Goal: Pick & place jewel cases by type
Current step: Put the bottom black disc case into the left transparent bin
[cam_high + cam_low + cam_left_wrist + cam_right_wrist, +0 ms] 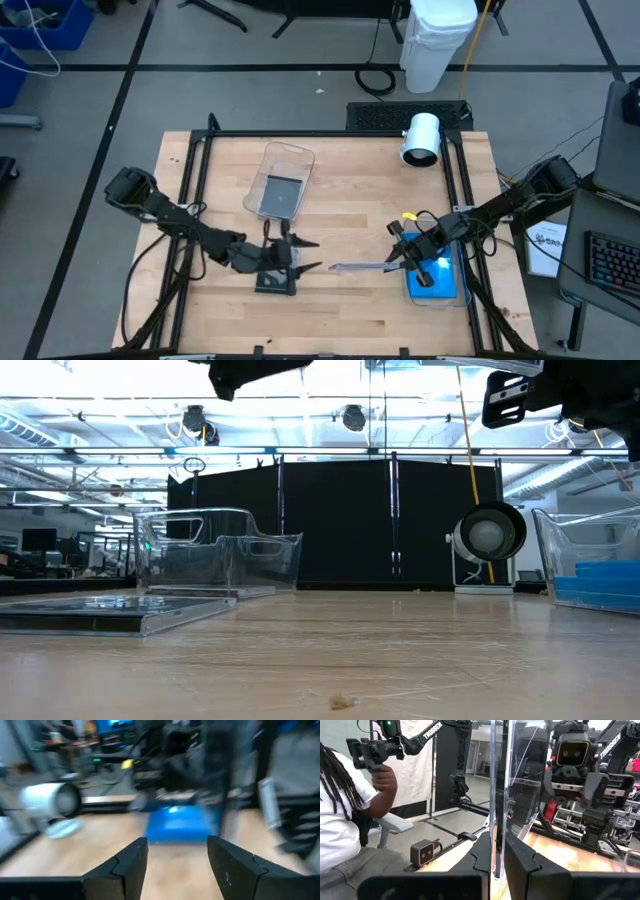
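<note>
Left gripper (300, 255): jaws released and spread, raised above a dark jewel case (277, 282) lying flat on the tabletop (350, 310) directly beneath them. Right gripper (400, 262): jaws clenched on a clear-fronted jewel case (512, 785), held by one edge; blue cases sit in the blue-filled tub (437, 280) just beside those jaws.

Assessment: cases appear light, rigid, slick and crack-prone; take hold across opposite edges. The second clear tub (280, 180) lies beyond the left jaws; open tabletop between both jaws permits travel.

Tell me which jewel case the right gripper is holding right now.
The clear one pinched on edge in the right gripper, above the table. The dark case lies under the open left gripper; another sits in the far tub.
</note>
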`<action>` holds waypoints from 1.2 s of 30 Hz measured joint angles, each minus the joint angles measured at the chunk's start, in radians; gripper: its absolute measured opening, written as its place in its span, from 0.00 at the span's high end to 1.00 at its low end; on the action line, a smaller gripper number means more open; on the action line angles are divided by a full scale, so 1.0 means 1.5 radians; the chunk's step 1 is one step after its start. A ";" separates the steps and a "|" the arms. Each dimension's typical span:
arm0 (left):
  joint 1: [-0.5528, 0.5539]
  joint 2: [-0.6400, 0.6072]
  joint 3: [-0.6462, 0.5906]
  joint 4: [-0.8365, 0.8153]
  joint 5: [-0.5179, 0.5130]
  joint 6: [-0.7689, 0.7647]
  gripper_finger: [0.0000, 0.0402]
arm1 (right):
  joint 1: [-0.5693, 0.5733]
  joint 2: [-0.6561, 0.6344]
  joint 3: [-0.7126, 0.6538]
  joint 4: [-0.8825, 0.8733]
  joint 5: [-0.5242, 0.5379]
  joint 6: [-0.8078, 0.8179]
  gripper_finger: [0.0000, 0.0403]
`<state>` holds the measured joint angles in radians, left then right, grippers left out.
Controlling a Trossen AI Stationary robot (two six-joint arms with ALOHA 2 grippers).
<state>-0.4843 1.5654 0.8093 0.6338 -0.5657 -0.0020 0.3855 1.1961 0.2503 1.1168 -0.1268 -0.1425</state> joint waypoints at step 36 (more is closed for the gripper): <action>-0.003 0.035 0.007 0.131 0.099 -0.017 0.47 | 0.000 0.000 0.000 -0.004 0.000 -0.005 0.96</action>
<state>-0.4892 1.6180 0.8196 0.8302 -0.4171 -0.0280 0.3851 1.1961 0.2504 1.1109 -0.1265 -0.1505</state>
